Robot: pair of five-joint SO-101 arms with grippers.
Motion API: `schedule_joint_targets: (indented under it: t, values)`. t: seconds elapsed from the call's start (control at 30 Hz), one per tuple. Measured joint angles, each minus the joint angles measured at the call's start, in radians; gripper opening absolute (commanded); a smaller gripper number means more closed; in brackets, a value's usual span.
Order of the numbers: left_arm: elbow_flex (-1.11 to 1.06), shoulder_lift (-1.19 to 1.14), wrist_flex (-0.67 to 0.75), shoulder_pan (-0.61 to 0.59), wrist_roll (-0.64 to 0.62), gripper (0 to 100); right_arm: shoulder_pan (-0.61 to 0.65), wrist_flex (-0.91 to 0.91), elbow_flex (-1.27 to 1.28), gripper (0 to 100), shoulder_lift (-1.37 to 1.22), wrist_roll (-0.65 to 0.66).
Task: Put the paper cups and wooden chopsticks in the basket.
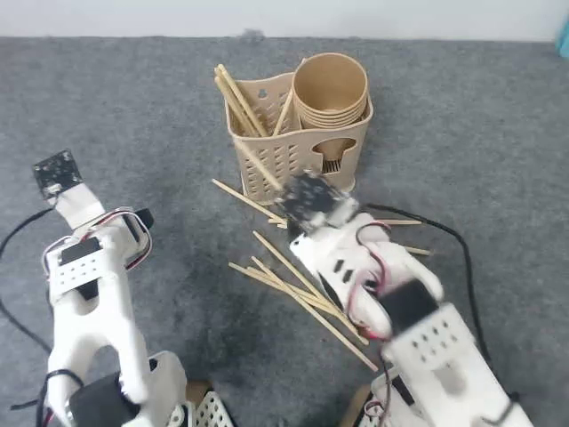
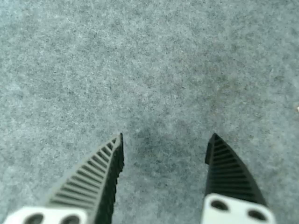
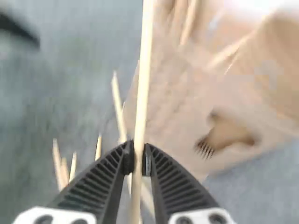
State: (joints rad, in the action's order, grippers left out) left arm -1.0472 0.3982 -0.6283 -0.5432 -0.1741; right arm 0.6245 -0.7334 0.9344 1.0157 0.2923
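A beige slotted basket stands at the back middle of the grey carpet. Stacked paper cups fill its right half, and several wooden chopsticks lean in its left half. My right gripper is shut on one chopstick, held upright just in front of the basket. In the high view that chopstick slants across the basket's front wall. Several loose chopsticks lie on the carpet beside the right arm. My left gripper hangs open over bare carpet on the left.
The left arm stands well to the left of the basket. The right arm covers part of the chopstick pile, and a black cable loops on the carpet to its right. More loose chopsticks lie below the right gripper.
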Motion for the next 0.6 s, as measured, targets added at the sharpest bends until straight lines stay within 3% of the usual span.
schedule_joint_targets:
  t: [0.37,0.6]
  values:
    - [0.000,0.000,0.000,0.000,0.000,27,0.002,0.460,0.000,0.6,0.115,-0.393]
    - [0.000,0.000,0.000,0.000,0.000,27,-0.025,0.964,0.000,0.6,-0.031,-0.425]
